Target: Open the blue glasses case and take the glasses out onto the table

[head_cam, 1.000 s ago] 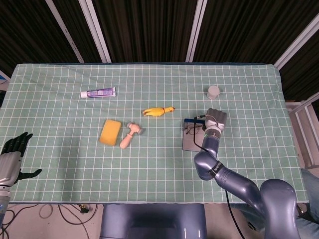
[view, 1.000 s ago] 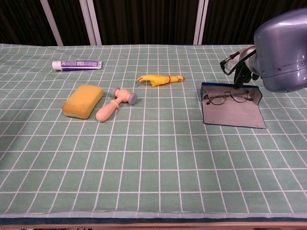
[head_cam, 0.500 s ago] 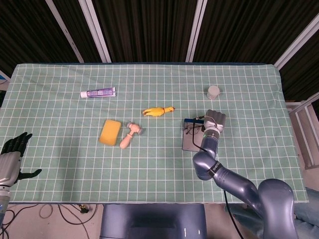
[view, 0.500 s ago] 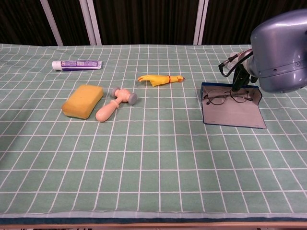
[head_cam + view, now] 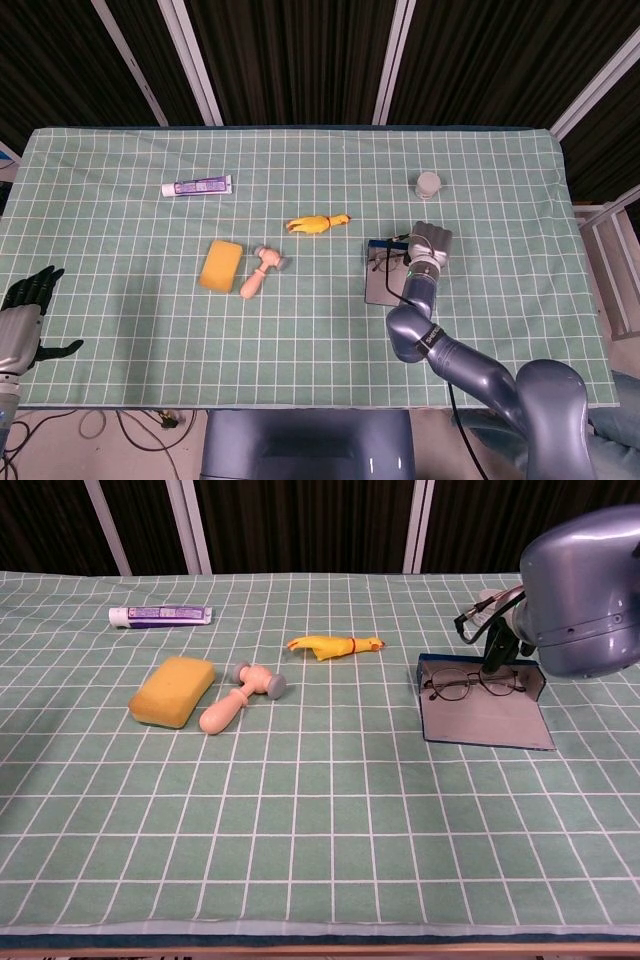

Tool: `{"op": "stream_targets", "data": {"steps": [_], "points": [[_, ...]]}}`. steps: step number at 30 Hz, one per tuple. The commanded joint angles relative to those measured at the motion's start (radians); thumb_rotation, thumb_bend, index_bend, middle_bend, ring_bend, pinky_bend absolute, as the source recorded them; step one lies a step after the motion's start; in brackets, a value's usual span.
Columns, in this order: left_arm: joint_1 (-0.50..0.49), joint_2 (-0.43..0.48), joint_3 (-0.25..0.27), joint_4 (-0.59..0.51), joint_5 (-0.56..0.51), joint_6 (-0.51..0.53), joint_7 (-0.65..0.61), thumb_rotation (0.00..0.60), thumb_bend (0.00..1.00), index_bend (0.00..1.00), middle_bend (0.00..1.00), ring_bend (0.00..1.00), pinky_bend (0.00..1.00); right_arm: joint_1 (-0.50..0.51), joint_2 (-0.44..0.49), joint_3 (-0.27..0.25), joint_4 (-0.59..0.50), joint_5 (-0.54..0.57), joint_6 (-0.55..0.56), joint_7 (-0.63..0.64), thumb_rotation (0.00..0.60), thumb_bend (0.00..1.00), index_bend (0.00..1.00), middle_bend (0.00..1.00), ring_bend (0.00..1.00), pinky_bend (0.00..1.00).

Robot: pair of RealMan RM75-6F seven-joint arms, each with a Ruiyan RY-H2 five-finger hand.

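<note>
The blue glasses case [image 5: 383,285] [image 5: 485,718] lies open and flat on the green checked cloth, right of centre. The thin-framed glasses [image 5: 385,262] [image 5: 470,684] rest across its far end. My right hand [image 5: 432,243] hangs over the case's far right corner with its back turned up. In the chest view its dark fingers [image 5: 496,650] reach down to the right lens, mostly hidden behind the arm's big grey joint [image 5: 585,590]. Whether they grip the frame is hidden. My left hand [image 5: 25,310] hovers over the table's left front part, fingers spread, holding nothing.
A yellow rubber chicken [image 5: 318,223] [image 5: 335,645] lies just left of the case. Farther left are a toy hammer [image 5: 262,270] [image 5: 240,695], a yellow sponge [image 5: 221,265] [image 5: 173,691] and a toothpaste tube [image 5: 197,186] [image 5: 160,615]. A small grey cup [image 5: 429,184] stands behind the case.
My right hand and forearm have edged slightly left over the far end of the case. The glasses and case lie where they were. The left hand has not moved.
</note>
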Motion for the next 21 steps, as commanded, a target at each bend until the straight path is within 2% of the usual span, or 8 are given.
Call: {"op": "stream_targets", "data": {"steps": [1, 11, 21], "points": [[0.0, 0.0, -0.001, 0.0, -0.001, 0.001, 0.0, 0.6, 0.0, 0.0, 0.0, 0.0, 0.0, 0.001, -0.002, 0.0, 0.002, -0.001, -0.001, 0.001, 0.6, 0.5, 0.47, 0.95, 1.0, 1.0], [0.001, 0.001, -0.003, -0.001, -0.007, 0.0, -0.005, 0.6, 0.0, 0.0, 0.0, 0.0, 0.0, 0.006, -0.009, 0.001, 0.002, -0.011, -0.007, 0.013, 0.6, 0.5, 0.5, 0.95, 1.0, 1.0], [0.002, 0.004, -0.003, -0.005, -0.006, -0.001, -0.01, 0.6, 0.0, 0.0, 0.0, 0.0, 0.0, -0.004, 0.01, 0.017, -0.055, -0.037, -0.001, 0.068, 0.6, 0.5, 0.52, 0.95, 1.0, 1.0]]}}
